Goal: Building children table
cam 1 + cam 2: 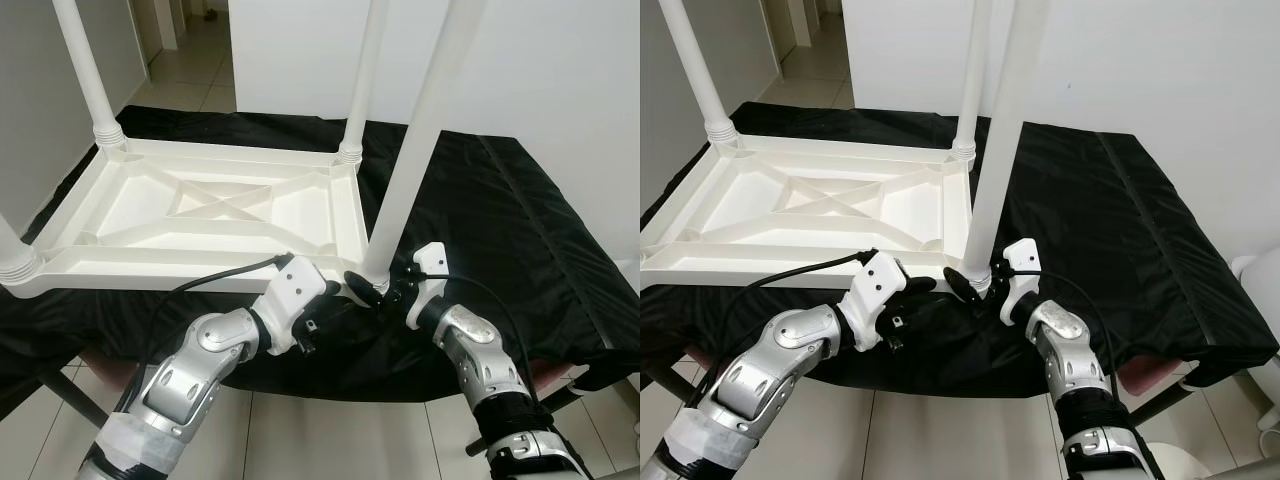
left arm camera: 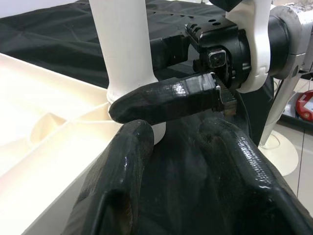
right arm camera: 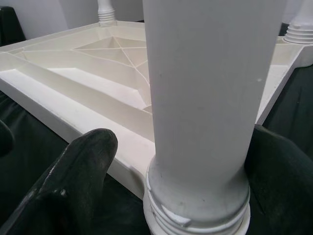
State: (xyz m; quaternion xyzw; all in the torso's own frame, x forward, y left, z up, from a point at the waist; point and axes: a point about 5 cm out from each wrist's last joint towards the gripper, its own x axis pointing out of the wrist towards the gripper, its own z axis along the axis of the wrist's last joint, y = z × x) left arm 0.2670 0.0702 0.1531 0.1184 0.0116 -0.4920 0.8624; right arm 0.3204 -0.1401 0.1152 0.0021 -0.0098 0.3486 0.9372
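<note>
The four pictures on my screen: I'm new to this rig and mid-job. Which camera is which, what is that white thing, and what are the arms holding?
The two wide pictures come from the robot's head, looking down. The other two come from cameras on its wrists, looking along the black fingers.

The white thing is a child's table top, upside down on a surface draped in a black cloth, with its legs pointing up.

Both silver arms meet at the near corner leg. The right gripper has a finger on each side of that leg's base, but it is open, not gripping it. The left gripper is open, close beside the same leg, holding nothing.
</note>
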